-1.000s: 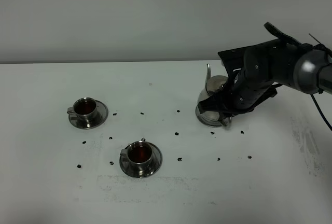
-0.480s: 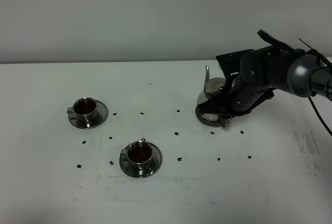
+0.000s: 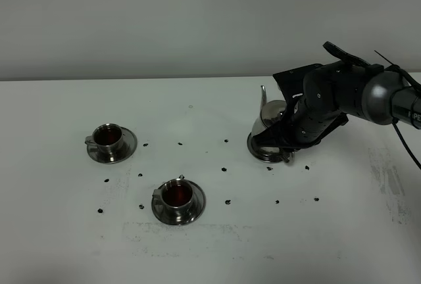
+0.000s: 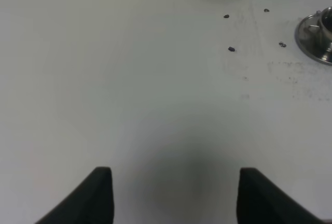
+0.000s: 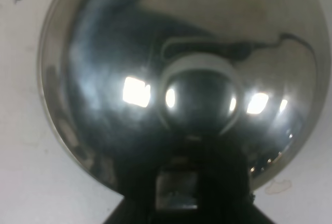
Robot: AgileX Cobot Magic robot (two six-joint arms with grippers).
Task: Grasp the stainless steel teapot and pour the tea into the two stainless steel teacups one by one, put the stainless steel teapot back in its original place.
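Teapot (image 3: 268, 121) = polished steel, rigid, prob. moderately heavy w/ any tea left inside; slick conical wall gives pads nothing to bite on, so loop handle is the only sensible hold. Thin spout & knobbed lid look like weak spots: don't push on them, lid may be loose.

Position: pot sits at roughly 3 o'clock on the desk (image 3: 197, 244), well apart from both teacups. Base appears to be on or just at the surface, body a bit tilted; can't tell if fully seated. Spout points up toward 11 o'clock from pot body.

Right pincer (image 3: 287, 144) is clamped on the teapot's handle side, at about 4 o'clock of the pot, arm wrapping over it from the right. Right wrist view is filled by pot's shiny wall and lid knob, right up against the camera.

Left pincer (image 4: 174, 195): nothing between its tips, bare desk below; open, holding nothing.

Teacups: far teacup (image 3: 108, 137) at 9 o'clock, near teacup (image 3: 177, 196) at 7 o'clock, each on a saucer, both showing dark tea inside. Pouring looks done; what remains, I judge, is setting down & letting go.
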